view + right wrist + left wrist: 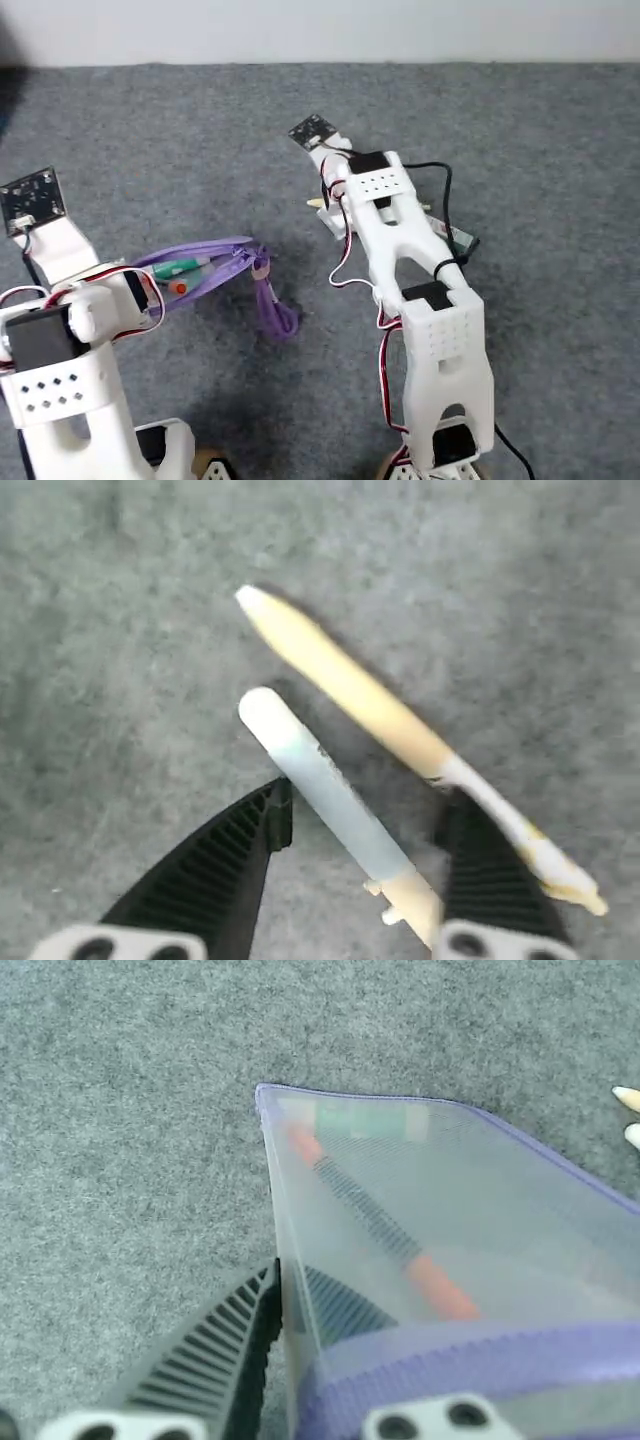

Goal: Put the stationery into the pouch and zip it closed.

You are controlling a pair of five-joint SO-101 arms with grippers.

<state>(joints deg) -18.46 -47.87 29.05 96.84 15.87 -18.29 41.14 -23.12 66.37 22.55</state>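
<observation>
The pouch (200, 262) is in my left gripper (150, 290), which is clamped on one end of it and holds it out above the grey carpet (150, 130). In the high view it shows as two purple edges spread apart, with a purple wrist loop (273, 310) hanging from its far end down to the carpet. My left wrist view adds what that view cannot: the pouch (480, 1220) has a clear wall with a purple edge. Through the wall I see an orange pen (430, 1280) and a green marker (370, 1120) inside.

The other 2 pieces of stationery lie on the carpet under my right arm. In the right wrist view my right gripper (370, 815) has its jaws apart. The pale blue pen (320, 780) lies between them, and the yellow pen (350, 690) lies just beside it and runs under 1 jaw. In the high view the arm covers both pens almost fully.

A small greenish thing (462, 240) lies beside my right arm; I cannot tell what it is.
</observation>
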